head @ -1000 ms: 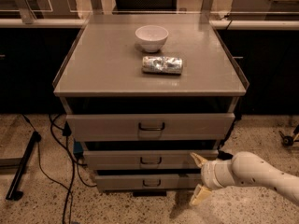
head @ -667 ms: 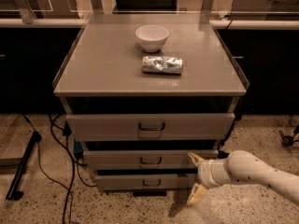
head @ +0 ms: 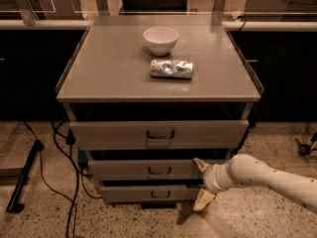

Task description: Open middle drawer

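A smooth, cream-white tubular robot arm (head: 267, 175) reaches in from the lower right edge and runs leftward, nearly level, to a ribbed wrist and a pale two-finger gripper (head: 202, 182) at the right end of the drawer fronts. The claw is spread wide. Its upper finger (head: 200, 163) points at the right end of the middle drawer (head: 129, 170) and the lower finger (head: 203, 200) hangs beside the bottom drawer (head: 129, 194). Whether either tip touches metal cannot be told. The middle drawer is a wide, shallow grey metal drawer with a flat matte front and a small dark U-shaped handle (head: 159, 171) at its centre. It sits second in the stack, below the taller top drawer (head: 109, 135), with a dark gap above it. The grey metal cabinet (head: 109, 73) has a flat, dull top with raised side rims. A round white bowl (head: 160, 39) stands on it, with a crinkled silver foil-wrapped roll (head: 171, 68) lying just in front. The floor (head: 44, 217) is speckled terrazzo, and thin black cables (head: 58, 175) trail over it at the left.
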Action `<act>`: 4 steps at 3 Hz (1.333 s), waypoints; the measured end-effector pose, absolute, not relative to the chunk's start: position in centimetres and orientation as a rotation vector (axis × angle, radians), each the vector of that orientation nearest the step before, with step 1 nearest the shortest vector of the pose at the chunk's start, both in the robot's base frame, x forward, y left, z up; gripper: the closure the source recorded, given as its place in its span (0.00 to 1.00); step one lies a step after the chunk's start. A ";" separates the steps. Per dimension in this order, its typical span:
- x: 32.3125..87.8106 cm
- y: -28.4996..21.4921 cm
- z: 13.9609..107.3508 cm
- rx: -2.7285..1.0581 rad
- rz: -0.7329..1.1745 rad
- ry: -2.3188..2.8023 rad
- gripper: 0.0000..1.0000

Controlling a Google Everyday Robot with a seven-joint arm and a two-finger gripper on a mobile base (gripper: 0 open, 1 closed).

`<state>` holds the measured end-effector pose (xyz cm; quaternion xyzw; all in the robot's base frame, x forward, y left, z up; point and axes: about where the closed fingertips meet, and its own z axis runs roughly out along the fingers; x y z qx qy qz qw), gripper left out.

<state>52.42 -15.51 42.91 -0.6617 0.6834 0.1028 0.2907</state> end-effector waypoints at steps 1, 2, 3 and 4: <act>53.9 -15.4 42.6 -1.771 0.244 1.828 0.00; 55.6 -15.7 42.7 -1.775 0.204 1.833 0.00; 56.9 -15.8 42.3 -1.782 0.186 1.844 0.00; 58.4 -15.4 41.1 -1.801 0.206 1.865 0.00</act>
